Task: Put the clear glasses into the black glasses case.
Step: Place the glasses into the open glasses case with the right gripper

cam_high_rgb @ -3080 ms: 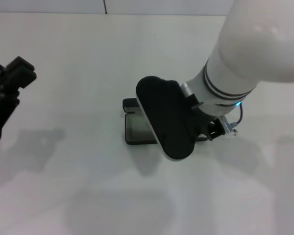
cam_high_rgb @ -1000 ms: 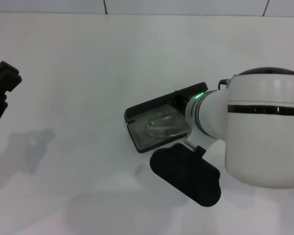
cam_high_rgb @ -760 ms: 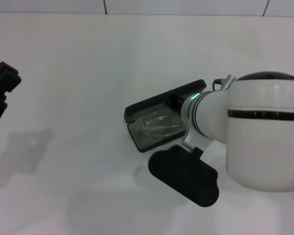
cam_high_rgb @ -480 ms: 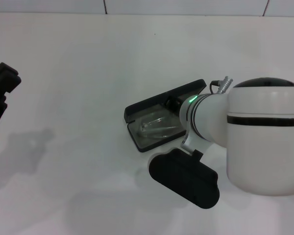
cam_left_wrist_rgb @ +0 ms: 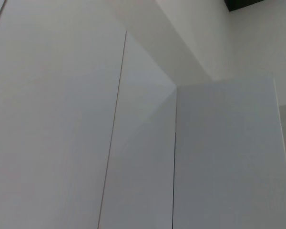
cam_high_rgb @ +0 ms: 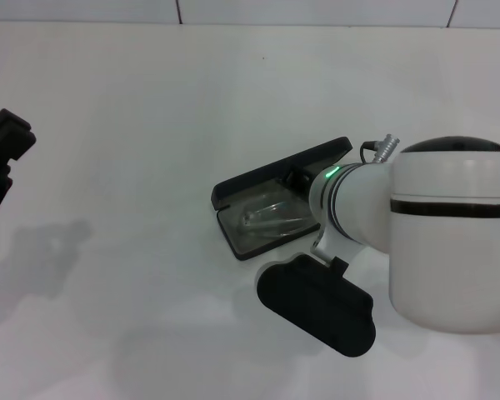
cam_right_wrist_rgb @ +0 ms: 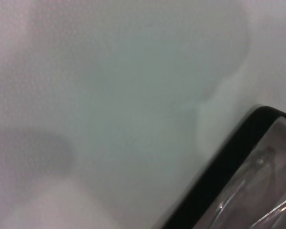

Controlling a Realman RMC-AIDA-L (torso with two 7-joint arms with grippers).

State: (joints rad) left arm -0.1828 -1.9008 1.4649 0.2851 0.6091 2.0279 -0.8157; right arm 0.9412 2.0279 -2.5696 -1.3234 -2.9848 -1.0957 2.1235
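Observation:
The black glasses case [cam_high_rgb: 265,174] lies open at the table's middle, its lid raised on the far side. The clear glasses [cam_high_rgb: 271,215] rest inside on the grey lining. My right arm's white wrist [cam_high_rgb: 354,208] hangs over the case's right end and hides that gripper's fingers. The right wrist view shows a rounded corner of the case [cam_right_wrist_rgb: 214,191] with the glasses [cam_right_wrist_rgb: 262,191] inside it. My left gripper [cam_high_rgb: 2,158] is parked at the far left edge, well away from the case.
A black oval part of my right arm [cam_high_rgb: 317,307] hovers just in front of the case. The white table [cam_high_rgb: 150,100] stretches around it, with a wall seam along the back. The left wrist view shows only pale wall panels [cam_left_wrist_rgb: 133,143].
Three seconds ago my right arm covered the case; it has since swung down and right, uncovering the case, now turned at an angle with the glasses inside. Over the last second it barely shifts.

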